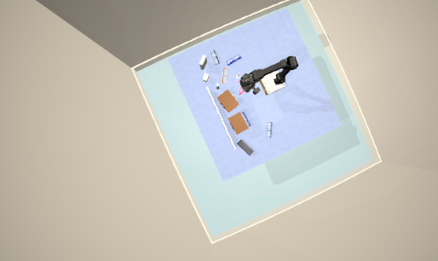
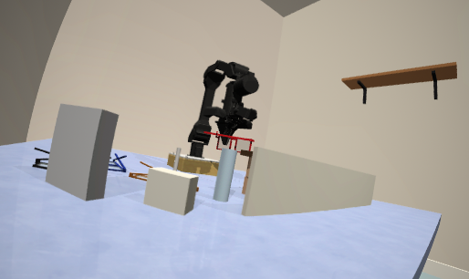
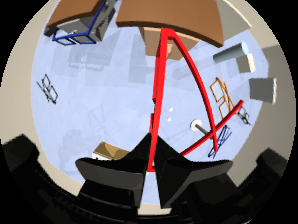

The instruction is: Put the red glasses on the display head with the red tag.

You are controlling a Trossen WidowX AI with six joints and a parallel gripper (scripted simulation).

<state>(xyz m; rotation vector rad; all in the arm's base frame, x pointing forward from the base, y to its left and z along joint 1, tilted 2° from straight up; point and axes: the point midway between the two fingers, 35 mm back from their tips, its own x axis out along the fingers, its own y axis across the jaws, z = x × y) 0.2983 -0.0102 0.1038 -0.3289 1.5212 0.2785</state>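
The claw is nearly closed, pinching the red glasses, which are up in the air near the bare head. This looks like the carrying step, before fitting. The next move likely calls for squaring the frame to the red-tagged head, temples level, while avoiding the head wearing blue glasses.

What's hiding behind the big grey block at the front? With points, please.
Behind the grey block [image 2: 73, 150], parts of dark glasses [image 2: 41, 162] and blue glasses [image 2: 119, 164] poke out on either side. The block covers their other parts.
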